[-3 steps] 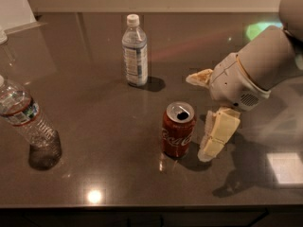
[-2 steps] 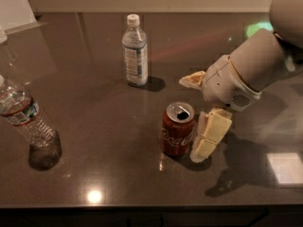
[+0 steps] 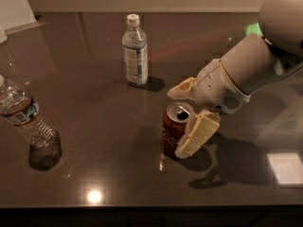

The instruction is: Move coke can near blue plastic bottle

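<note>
Slid my tool left since a second ago; jaws apart around the can, near one maybe touching. Can's mid-desk, well apart from the bottle. Grasp next, I reckon.

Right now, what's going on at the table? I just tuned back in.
The robot's gripper, reaching in from the right, is open around the coke can, one finger in front and one behind. The can stands upright on the table, not lifted. The blue plastic bottle stands farther back and left, apart from it. A larger clear bottle is at the left edge.
</note>
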You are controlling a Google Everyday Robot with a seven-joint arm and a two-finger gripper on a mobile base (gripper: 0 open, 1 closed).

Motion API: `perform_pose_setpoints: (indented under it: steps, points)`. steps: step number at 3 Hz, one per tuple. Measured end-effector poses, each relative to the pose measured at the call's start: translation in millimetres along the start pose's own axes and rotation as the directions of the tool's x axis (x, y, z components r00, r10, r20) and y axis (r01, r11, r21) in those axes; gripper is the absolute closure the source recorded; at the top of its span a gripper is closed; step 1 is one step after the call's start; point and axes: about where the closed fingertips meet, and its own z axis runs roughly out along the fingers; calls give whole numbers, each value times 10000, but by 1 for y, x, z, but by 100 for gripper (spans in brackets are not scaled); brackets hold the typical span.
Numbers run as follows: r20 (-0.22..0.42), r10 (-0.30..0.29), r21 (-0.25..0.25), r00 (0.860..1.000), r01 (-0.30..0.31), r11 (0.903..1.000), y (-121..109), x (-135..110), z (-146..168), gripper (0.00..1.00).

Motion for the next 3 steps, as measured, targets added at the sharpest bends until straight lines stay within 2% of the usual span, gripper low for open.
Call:
perform_pose_setpoints:
  steps: [1,2,3]
  points:
    - [291,4,29,9996,-5,10000,-2,-7,-4,41]
    - [465,57,535,9989,-82,9985,-12,-19,-18,65]
    - [506,234,1458,9984,-306,9888,-36,-32,-39,88]
